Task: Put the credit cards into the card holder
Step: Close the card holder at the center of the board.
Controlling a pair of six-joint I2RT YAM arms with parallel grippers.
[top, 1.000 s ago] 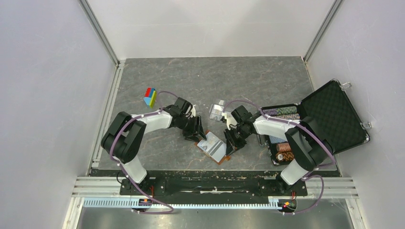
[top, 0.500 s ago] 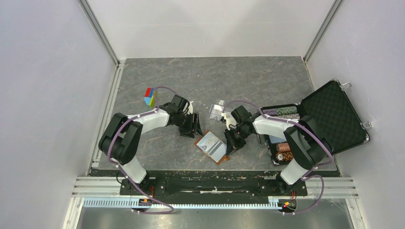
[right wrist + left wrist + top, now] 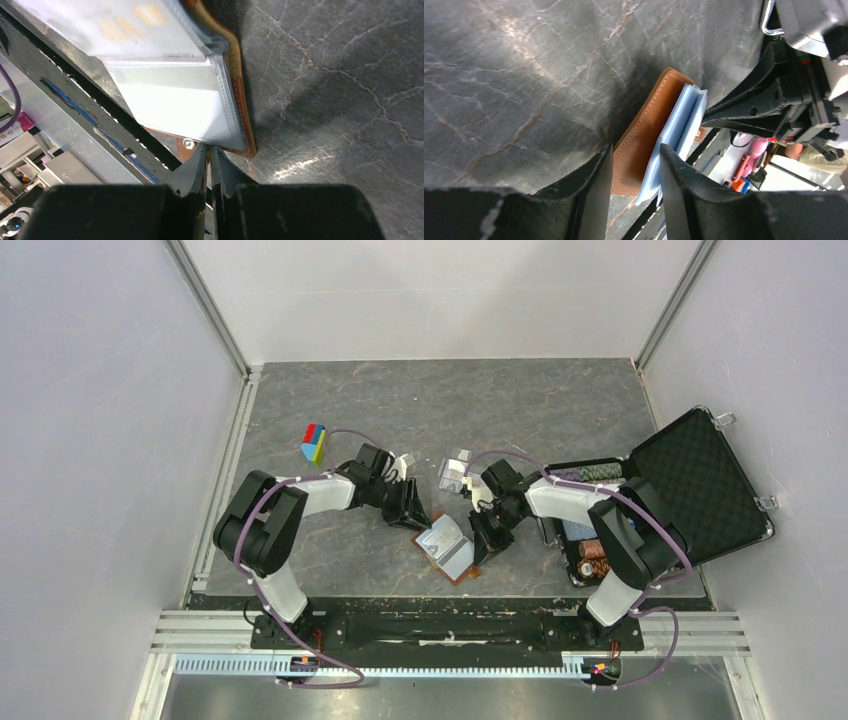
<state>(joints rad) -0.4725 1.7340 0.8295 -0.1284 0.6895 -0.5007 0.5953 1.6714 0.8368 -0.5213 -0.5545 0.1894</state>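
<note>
Small brown leather folding card holder [image 3: 448,548] lay open on the grey marbled table top [image 3: 520,405], between the two arms and near the front edge. Left gripper [image 3: 635,150] was at its far-left corner. The fingers [image 3: 591,195] stood a narrow gap apart, with brown cover and fanned pale-blue leaves [image 3: 676,135] showing between them, and no clamping was evident. Right gripper [image 3: 209,150] was closed to a sliver at the opposite edge, just beside the snap tab [image 3: 188,144], and was judged to be pinching the leather there. In the right wrist view the upper clear sleeve showed a pale credit card [image 3: 140,30] with orange marks, blurred and judged already seated. The sleeve below it [image 3: 170,100] looked blank, and I could not tell whether it was filled. Neither gripper carried a card, and no loose card was seen on the table. The small clear plastic tray [image 3: 456,472] sat just behind the holder, its contents too small to resolve. Judgement: the task was partly done at least, and both arms were occupied with steadying or spreading the holder rather than fetching. What was left was to confirm the remaining cards, insert any that remain, and close the holder if required.
</note>
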